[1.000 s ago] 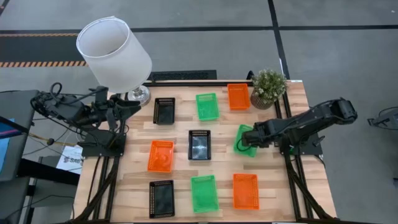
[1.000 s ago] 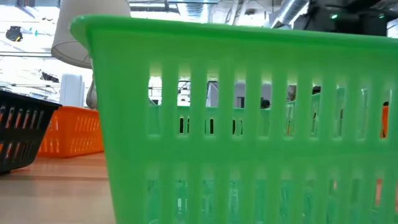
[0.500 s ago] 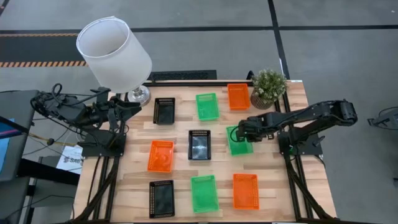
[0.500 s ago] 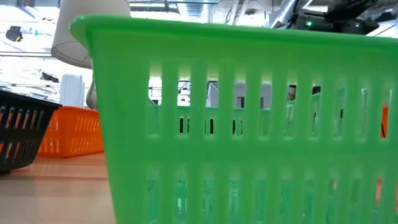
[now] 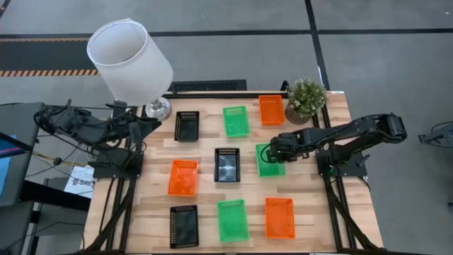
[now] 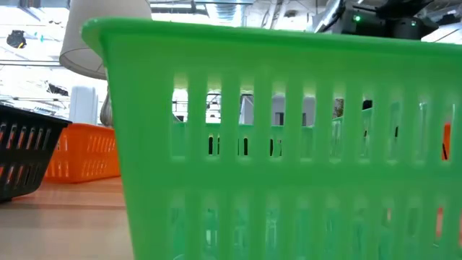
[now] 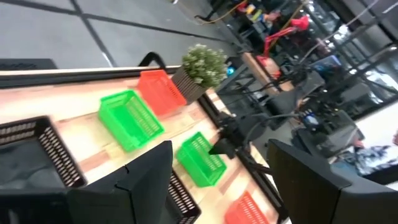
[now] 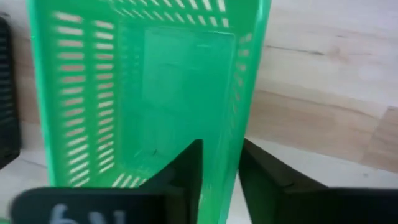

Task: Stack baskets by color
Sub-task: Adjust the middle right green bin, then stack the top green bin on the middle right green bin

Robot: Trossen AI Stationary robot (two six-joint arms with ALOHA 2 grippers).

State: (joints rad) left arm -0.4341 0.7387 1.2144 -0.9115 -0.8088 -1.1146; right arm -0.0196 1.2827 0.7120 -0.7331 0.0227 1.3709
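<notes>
High view: right gripper (image 5: 274, 150) sits over the right rim of the middle-row green basket (image 5: 267, 161), just right of the centre black basket (image 5: 227, 164); its fingers (image 8: 186, 163) straddle that wall with a small gap, so not clamped. Left gripper (image 5: 145, 123) is parked at the table's (image 5: 205, 202) far left by the lamp (image 5: 131, 60), fingers spread and empty.

No legible text, labels, brands, numbers or signs on the baskets
</notes>
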